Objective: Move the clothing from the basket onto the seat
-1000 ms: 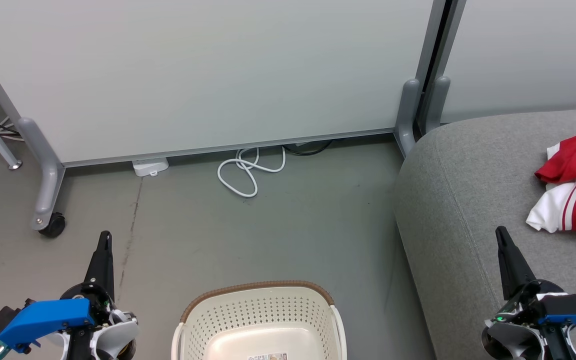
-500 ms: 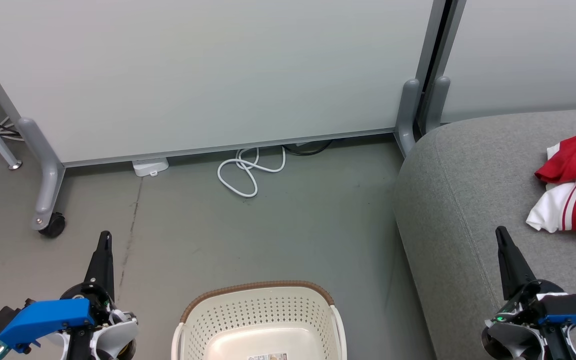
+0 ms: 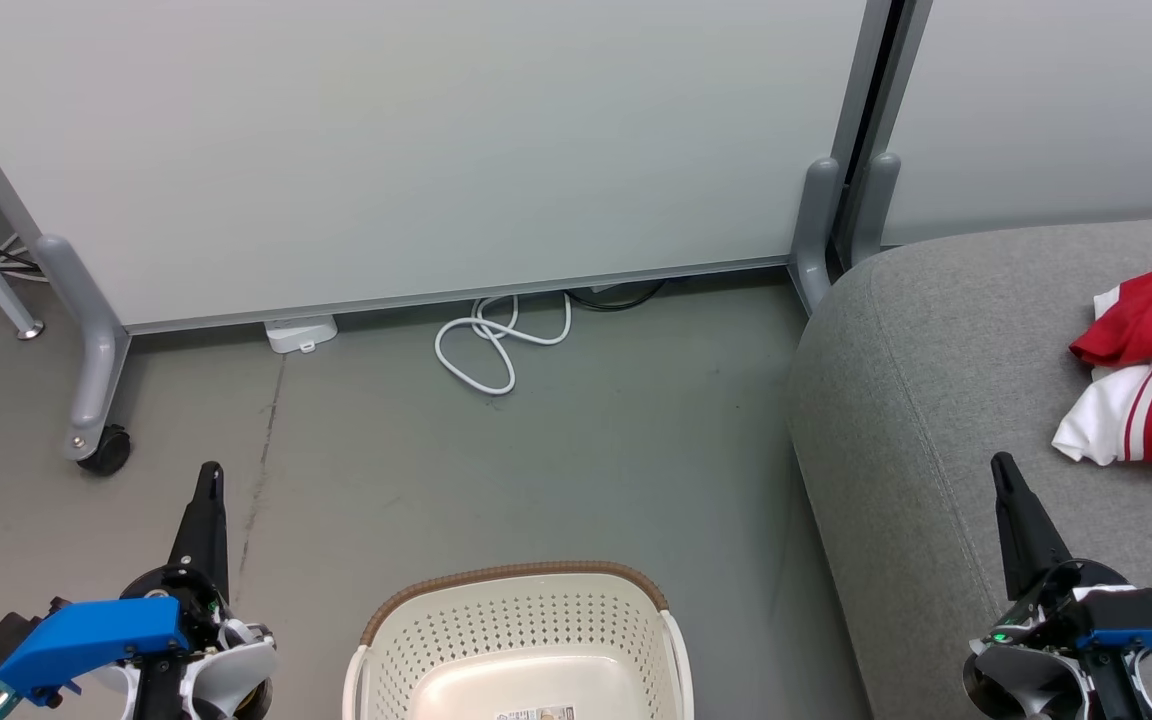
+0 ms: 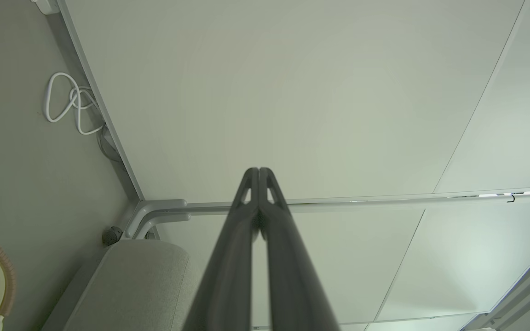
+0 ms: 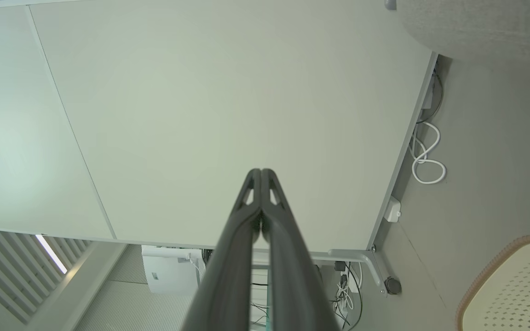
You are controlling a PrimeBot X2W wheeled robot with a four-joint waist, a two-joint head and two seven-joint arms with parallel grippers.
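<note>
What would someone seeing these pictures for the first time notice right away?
The red-and-white clothing stands out most, crumpled on the grey seat at the right edge of the head view. Next is the cream basket on the floor at bottom centre, with no clothing in the part that shows. The left gripper and right gripper are shut at the lower corners, holding nothing.
</note>
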